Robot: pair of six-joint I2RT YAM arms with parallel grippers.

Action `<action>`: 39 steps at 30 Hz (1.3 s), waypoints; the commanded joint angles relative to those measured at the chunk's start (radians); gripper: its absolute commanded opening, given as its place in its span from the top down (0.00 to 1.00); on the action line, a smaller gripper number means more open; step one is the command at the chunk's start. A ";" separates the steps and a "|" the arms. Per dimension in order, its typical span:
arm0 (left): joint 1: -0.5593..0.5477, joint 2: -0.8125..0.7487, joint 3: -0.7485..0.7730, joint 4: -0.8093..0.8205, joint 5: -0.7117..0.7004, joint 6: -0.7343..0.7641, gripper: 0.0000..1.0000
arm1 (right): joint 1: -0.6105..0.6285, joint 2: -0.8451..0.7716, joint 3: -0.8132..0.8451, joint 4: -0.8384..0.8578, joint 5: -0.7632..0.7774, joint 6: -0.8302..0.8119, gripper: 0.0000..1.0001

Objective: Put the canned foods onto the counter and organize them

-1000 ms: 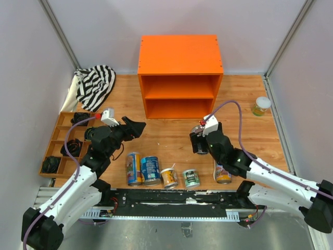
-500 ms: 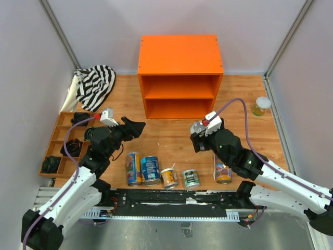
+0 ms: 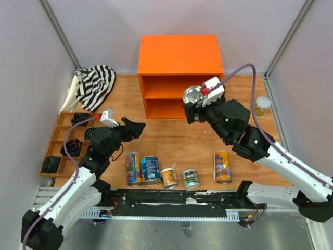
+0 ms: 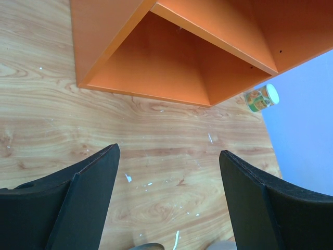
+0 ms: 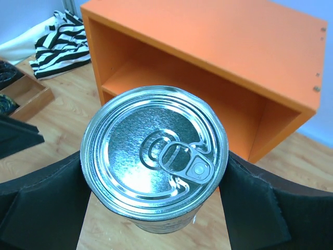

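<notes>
A silver-topped can (image 5: 154, 156) is clamped upright in the right gripper (image 3: 196, 107) and is held off the desk (image 3: 171, 138), just before the open front of the orange counter (image 3: 179, 54), at about its 5 o'clock. The left gripper (image 4: 166, 203) is spread wide with nothing in it, pointed at the counter from its 8 o'clock. Five cans (image 3: 150, 170) are lined along the desk's 6 o'clock edge and a white-lidded can (image 3: 261, 105) is seen at the counter's 4 o'clock; none is on the counter.
</notes>
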 commanded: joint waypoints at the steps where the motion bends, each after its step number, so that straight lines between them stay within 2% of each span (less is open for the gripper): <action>1: -0.005 -0.017 0.013 -0.001 -0.004 0.003 0.18 | 0.004 0.051 0.168 0.115 0.039 -0.082 0.99; 11: -0.005 -0.025 0.024 -0.013 0.010 0.010 0.18 | -0.174 0.230 0.477 0.039 -0.100 -0.070 0.99; 21: -0.005 -0.037 0.045 -0.042 0.016 0.022 0.18 | -0.413 0.393 0.689 0.007 -0.244 0.024 0.99; 39: -0.005 0.019 0.076 -0.014 0.037 0.040 0.18 | -0.635 0.820 1.188 -0.085 -0.397 0.154 0.99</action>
